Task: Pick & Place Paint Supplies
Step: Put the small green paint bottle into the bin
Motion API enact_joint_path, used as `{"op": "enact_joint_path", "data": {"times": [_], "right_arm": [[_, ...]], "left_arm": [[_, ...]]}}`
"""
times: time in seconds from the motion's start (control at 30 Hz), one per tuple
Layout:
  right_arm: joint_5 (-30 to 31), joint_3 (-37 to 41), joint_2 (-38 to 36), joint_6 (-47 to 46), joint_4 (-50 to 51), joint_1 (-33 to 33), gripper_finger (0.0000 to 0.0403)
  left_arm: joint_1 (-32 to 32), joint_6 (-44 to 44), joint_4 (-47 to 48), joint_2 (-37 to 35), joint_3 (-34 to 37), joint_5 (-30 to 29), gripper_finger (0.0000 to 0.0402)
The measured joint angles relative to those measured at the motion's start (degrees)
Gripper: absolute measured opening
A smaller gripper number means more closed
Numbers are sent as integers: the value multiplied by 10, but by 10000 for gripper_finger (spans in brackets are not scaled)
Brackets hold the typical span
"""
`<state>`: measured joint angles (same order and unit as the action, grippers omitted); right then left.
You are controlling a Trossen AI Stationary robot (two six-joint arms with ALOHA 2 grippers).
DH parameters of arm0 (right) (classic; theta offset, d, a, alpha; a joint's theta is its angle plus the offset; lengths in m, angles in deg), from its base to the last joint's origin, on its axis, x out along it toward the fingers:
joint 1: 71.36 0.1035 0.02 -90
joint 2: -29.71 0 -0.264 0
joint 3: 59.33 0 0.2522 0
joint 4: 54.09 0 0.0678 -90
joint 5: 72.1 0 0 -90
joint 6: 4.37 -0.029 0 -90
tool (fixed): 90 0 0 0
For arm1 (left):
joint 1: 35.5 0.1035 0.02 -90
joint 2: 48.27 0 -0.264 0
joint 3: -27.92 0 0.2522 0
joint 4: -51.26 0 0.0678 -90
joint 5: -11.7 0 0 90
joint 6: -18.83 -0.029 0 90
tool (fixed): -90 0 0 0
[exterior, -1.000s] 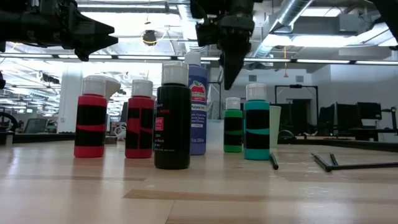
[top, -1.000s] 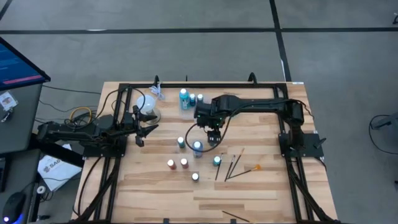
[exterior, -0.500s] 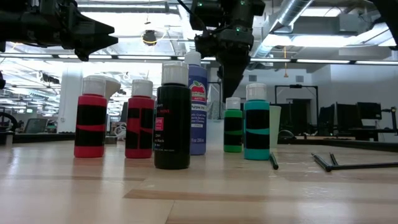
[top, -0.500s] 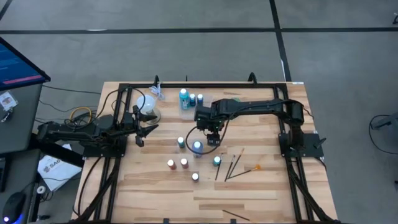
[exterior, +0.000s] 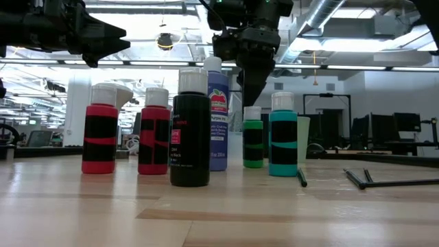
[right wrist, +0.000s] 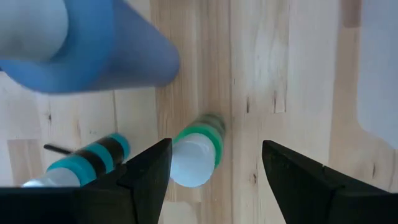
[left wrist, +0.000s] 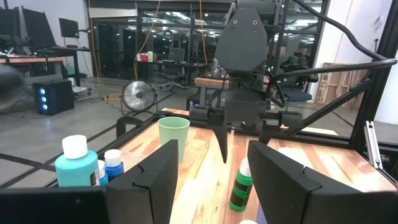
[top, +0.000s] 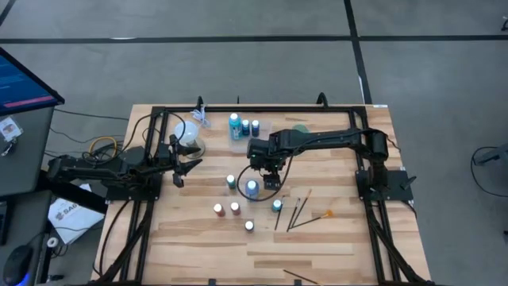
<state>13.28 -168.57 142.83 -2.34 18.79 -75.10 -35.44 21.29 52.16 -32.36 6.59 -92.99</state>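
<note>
Nearest in the low view stands a black white-capped paint bottle (exterior: 189,127), with two red ones left of it. Farther back, the right gripper (right wrist: 214,167) hangs spread over the small green white-capped bottle (right wrist: 194,154). The left gripper (top: 179,172) waits parted at the table's left

Open claw (right wrist: 214,174) above green bottle (right wrist: 194,155).

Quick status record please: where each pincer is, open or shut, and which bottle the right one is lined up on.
right pincer: open, pointing down above the green bottle, not touching
nearby: blue bottle, teal bottle
left pincer: open, empty, waiting at the table's left side
brushes: lying on the table
green cup: upright
</note>
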Motion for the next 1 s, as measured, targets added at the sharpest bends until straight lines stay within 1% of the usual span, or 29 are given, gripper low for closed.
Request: {"op": "enact_joint_path", "data": {"times": [0.33, 0.53, 0.73, 1.0], "right_arm": [[2, 0, 0, 11, -4, -17, 244], [0, 0, 0, 11, 11, -4, 244], [0, 0, 0, 11, 4, 10, 244], [2, 12, 0, 11, 4, -2, 244]], "left_arm": [[0, 0, 0, 0, 0, 0, 177], [0, 0, 0, 0, 0, 0, 177], [0, 0, 1, 0, 0, 0, 177], [0, 10, 4, 0, 0, 1, 177]]}}
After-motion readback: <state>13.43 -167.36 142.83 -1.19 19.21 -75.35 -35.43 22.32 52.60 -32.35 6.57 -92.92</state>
